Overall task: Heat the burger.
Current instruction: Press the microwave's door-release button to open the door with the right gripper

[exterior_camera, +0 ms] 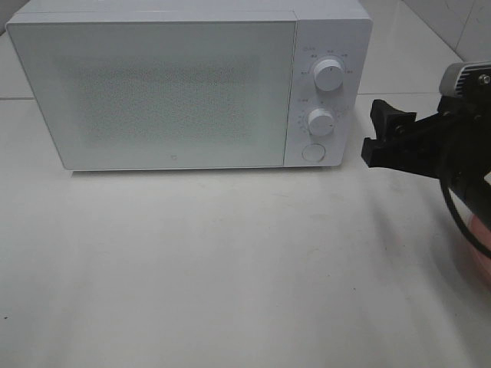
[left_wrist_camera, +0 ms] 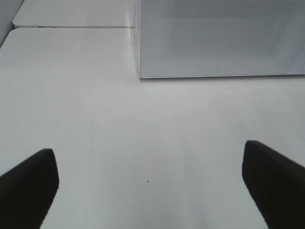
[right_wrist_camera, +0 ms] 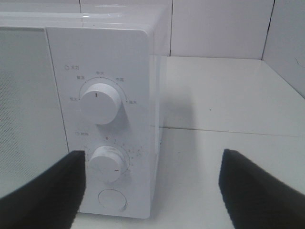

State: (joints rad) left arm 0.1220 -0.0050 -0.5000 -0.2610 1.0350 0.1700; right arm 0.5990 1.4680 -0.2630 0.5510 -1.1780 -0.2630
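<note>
Surface: white table (exterior_camera: 230, 268), tiled wall behind.
Burger: not in view; cannot tell if it is inside the shut microwave (exterior_camera: 169, 92), far left.
Right end effector (exterior_camera: 376, 132): fingers apart, empty, just right of the lower knob (exterior_camera: 321, 121) and round button (exterior_camera: 312, 152).
Left end effector (left_wrist_camera: 148, 149): fingers apart, empty, over the table.
Doing it well: probably approach the controls squarely and touch only one, without shoving the oven.

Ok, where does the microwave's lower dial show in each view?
Exterior high: lower dial, right of the door, above the round button.
Left wrist: not in it.
Right wrist: dial between the upper dial and the button.
Shared landmark: that speckled door.
</note>
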